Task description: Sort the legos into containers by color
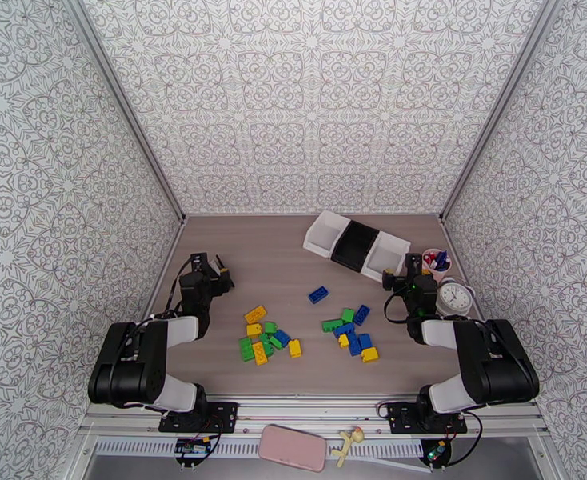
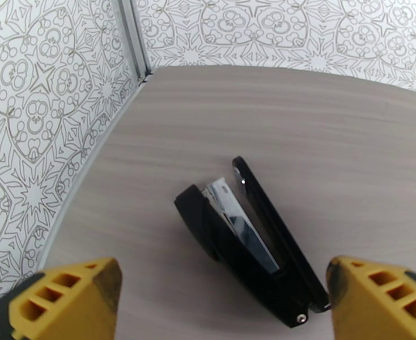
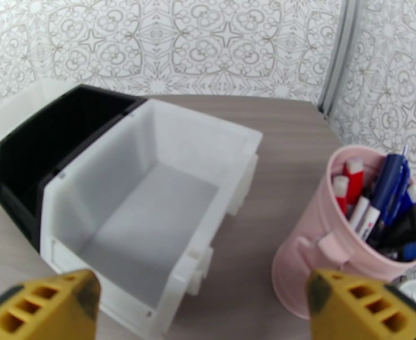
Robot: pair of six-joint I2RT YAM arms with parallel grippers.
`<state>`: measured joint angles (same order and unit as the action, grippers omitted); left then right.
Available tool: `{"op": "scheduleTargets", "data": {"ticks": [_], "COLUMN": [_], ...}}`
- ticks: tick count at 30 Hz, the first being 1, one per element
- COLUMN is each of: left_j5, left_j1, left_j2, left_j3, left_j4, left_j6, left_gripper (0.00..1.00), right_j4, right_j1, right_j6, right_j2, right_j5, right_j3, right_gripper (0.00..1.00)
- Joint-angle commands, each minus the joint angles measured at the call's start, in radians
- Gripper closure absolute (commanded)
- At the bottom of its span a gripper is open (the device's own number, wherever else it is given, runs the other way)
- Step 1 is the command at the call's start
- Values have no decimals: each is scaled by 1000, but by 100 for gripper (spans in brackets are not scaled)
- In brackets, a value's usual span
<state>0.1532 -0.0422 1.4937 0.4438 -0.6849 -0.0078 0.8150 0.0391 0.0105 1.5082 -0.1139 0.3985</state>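
Note:
Blue, yellow and green legos lie on the table in two loose clusters, one left [image 1: 265, 338] and one right [image 1: 351, 334], with a lone blue brick [image 1: 319, 294] behind them. The containers [image 1: 357, 245] stand in a row at the back right: white bin [image 3: 151, 222], black bin [image 3: 55, 143], then another white one; the near white bin is empty. My left gripper [image 1: 216, 275] hovers open at the far left, away from the legos. Just in front of the near white bin, my right gripper [image 3: 205, 310] is open and holds nothing.
A black stapler [image 2: 247, 245] lies on the table under the left gripper [image 2: 225, 315]. A pink pen cup [image 3: 349, 233] full of pens stands right of the bins, with a white clock [image 1: 456, 296] beside it. Patterned walls close in three sides.

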Motion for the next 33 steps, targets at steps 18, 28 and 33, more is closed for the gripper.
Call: {"op": "scheduleTargets", "data": {"ticks": [18,28,33], "left_j5": [-4,-71,-144], "left_j1": [113,451,623], "left_j2": [-343,-305,-218], "left_j3": [-1,96,176], "left_j4": [211,276,264], "left_j6": [58,85,113], "left_gripper": [0,0,0], "right_j4": [-401,-691,-828], "right_j1": [5,5,6], "right_j6": [52,307,367], "right_j2": [-172,-196,-131], "right_j5": [-29,-69,-49], "right_j3": [148,316,416], "right_gripper": [0,1,0]}}
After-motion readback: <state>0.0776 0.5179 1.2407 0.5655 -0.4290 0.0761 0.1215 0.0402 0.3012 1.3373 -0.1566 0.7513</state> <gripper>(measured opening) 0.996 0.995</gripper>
